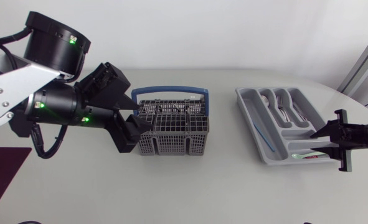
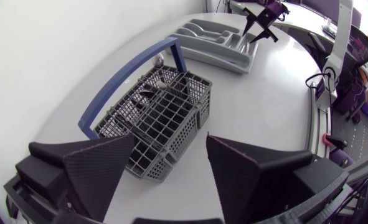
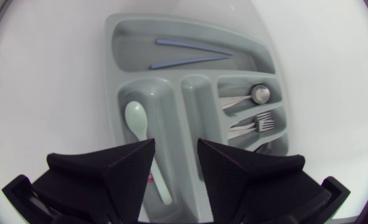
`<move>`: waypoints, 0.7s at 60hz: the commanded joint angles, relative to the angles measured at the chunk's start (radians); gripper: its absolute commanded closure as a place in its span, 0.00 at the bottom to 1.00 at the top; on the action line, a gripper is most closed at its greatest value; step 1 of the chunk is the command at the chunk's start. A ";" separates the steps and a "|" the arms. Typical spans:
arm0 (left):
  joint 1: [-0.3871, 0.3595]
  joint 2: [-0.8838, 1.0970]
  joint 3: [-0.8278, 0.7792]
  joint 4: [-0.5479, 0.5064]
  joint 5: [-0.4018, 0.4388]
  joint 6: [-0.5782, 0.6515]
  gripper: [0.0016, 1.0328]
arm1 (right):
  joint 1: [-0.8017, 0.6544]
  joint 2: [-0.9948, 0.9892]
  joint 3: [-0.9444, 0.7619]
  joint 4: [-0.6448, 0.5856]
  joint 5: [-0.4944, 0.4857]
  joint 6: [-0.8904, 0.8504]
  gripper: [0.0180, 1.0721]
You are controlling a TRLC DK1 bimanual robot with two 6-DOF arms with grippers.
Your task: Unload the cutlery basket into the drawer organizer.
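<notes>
Both stand spread: the left pincer (image 2: 171,149), with the grey mesh blue-handled cutlery basket (image 2: 162,115) just ahead; the right pincer (image 3: 176,152) over the grey plastic drawer organizer (image 3: 112,62). Probably fetching: left must dip in and pinch a piece.

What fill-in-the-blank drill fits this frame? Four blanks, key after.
1. The basket has a ___ handle.
2. The right pincer hovers over the organizer with its fingers ___.
3. The pale green ___ lies in the organizer compartment under the right pincer.
4. The left pincer, open and empty, is beside the ___.

Missing words: blue; open; spoon; basket.
</notes>
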 commanded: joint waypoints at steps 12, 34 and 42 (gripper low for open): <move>0.015 -0.101 -0.103 -0.019 -0.033 0.070 0.05 | 0.136 -0.230 -0.033 -0.070 -0.068 0.266 0.17; 0.052 -0.148 -0.288 0.059 -0.041 0.161 0.05 | 0.518 -0.234 -0.010 0.067 -0.095 0.860 0.17; 0.050 -0.122 -0.333 0.108 -0.042 0.175 0.05 | 0.619 -0.113 0.068 0.139 -0.064 1.058 0.17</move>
